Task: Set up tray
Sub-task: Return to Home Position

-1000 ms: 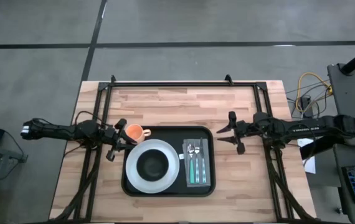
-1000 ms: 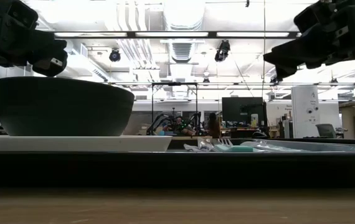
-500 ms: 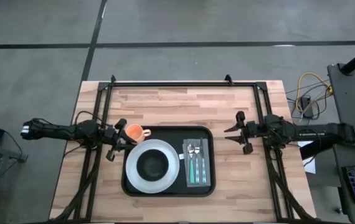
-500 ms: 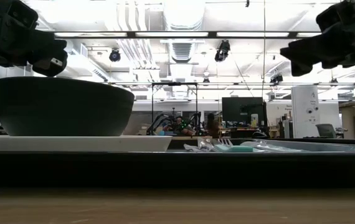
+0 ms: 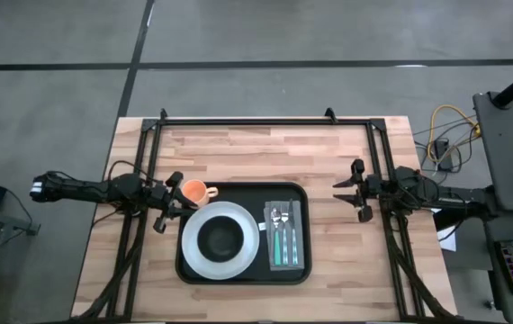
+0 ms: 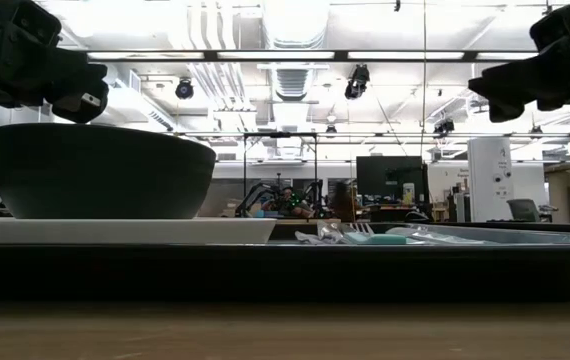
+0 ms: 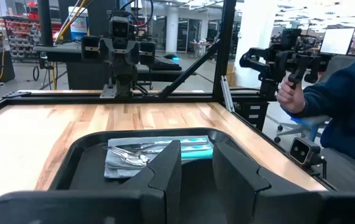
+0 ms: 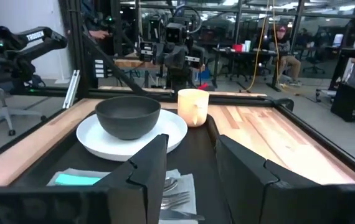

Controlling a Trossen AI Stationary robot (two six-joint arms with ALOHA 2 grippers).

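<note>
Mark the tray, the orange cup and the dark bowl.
tray (image 5: 243,192), high view, bare floor just inside its rim.
orange cup (image 5: 192,190), high view, middle of its open top.
dark bowl (image 5: 221,238), high view, middle of its inside.

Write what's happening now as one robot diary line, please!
tray: holds plate with bowl, cup, napkin with cutlery | left gripper: open, beside cup | right gripper: open, right of tray

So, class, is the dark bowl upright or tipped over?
Upright. The bowl sits rim-up on the white plate in the tray; the low view shows its rim level.
</note>
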